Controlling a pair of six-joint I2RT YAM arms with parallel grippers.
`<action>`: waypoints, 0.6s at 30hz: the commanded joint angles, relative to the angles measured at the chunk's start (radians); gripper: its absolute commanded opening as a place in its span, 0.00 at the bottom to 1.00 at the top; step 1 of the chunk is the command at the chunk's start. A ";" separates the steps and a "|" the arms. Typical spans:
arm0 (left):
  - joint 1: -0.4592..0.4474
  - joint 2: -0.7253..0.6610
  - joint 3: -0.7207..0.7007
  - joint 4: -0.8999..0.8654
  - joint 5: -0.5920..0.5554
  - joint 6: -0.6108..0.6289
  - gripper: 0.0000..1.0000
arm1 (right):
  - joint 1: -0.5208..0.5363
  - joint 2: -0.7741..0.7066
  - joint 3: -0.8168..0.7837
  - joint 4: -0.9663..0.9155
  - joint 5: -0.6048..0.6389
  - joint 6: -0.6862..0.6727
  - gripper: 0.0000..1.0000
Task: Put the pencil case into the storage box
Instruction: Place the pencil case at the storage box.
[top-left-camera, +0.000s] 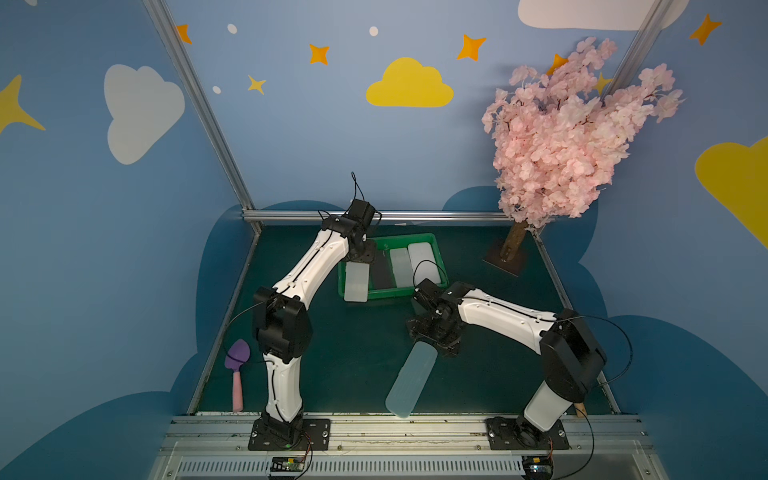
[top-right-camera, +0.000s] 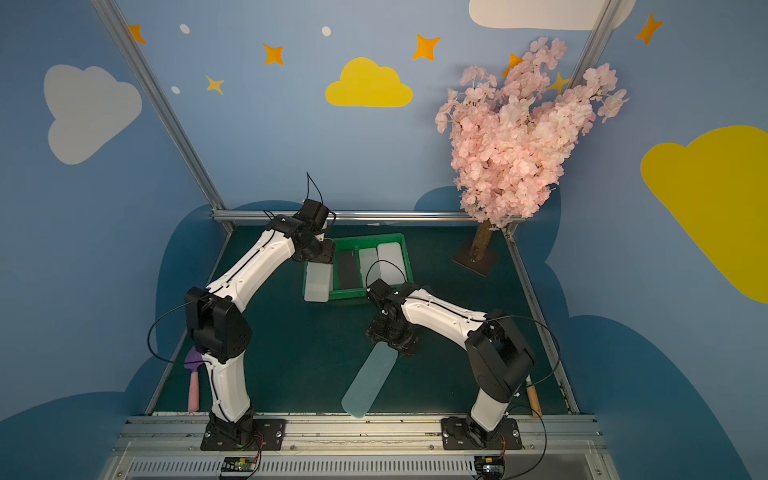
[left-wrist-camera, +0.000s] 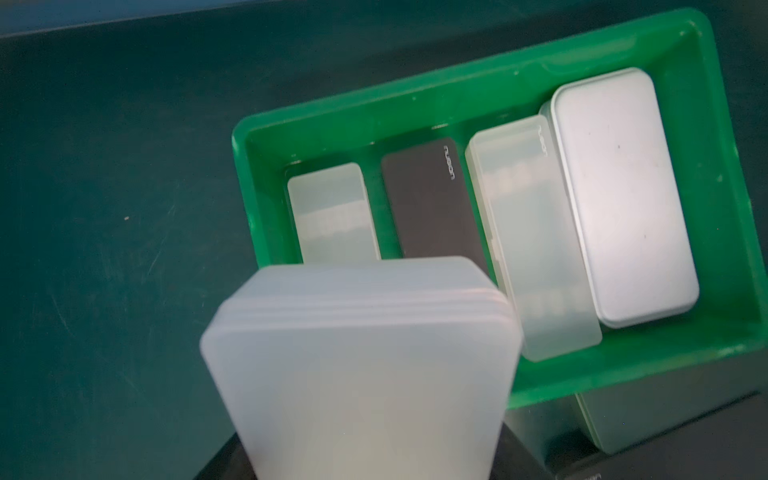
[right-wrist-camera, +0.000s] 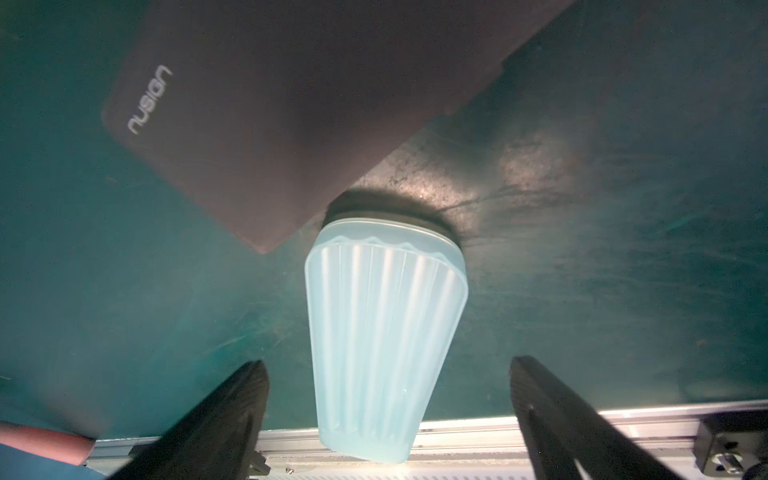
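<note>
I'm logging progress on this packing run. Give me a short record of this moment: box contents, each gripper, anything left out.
Storage box: four cases inside, side by side
Left gripper: shut on a frosted white case, held at the box's left end
Right gripper: open, straddling the blue ribbed case, gaps either side
Left out: blue ribbed case and a dark case, both outside the box

2 white arms (top-left-camera: 312, 270), black joints (top-left-camera: 284, 328).
</note>
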 joint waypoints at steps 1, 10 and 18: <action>0.017 0.084 0.145 -0.059 -0.004 0.025 0.47 | -0.004 -0.056 0.012 -0.036 0.043 -0.019 0.94; 0.063 0.366 0.535 -0.183 0.010 0.032 0.47 | -0.009 -0.121 -0.038 0.001 0.067 -0.023 0.94; 0.080 0.447 0.560 -0.223 0.056 0.003 0.47 | -0.012 -0.135 -0.040 0.004 0.079 -0.045 0.94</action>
